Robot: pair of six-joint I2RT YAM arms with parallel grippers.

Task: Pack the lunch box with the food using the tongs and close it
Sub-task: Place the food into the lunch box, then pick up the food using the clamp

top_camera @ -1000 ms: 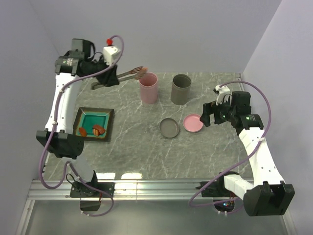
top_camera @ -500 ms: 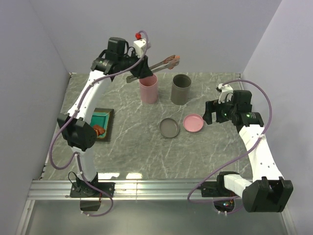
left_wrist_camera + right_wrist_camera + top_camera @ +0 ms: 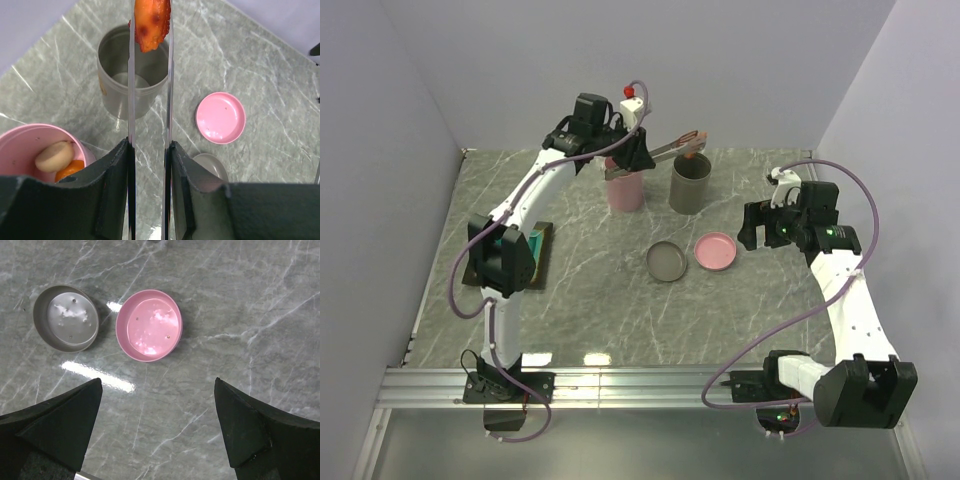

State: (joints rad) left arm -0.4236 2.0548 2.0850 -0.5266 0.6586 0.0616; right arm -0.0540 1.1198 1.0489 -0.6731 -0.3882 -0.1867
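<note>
Left gripper [image 3: 148, 155] clamps the tongs [image 3: 131, 90], arm stretched high and far; an orange food piece [image 3: 150, 22] hangs above the grey cup [image 3: 120, 97]. Right gripper [image 3: 156, 405] hovers wide open.

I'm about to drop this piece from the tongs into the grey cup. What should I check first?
1. Grip of left gripper on tongs: ok.
2. Orange-red food piece pinched between the tong tips: ok.
3. Piece above the grey cup opening: looks so in both views; exact centring cannot tell.
4. Cup upright, lid off: ok.
5. Both lids, grey lid and pink lid, clear of the cup: ok.
6. Open right gripper away from the cup: ok.
</note>
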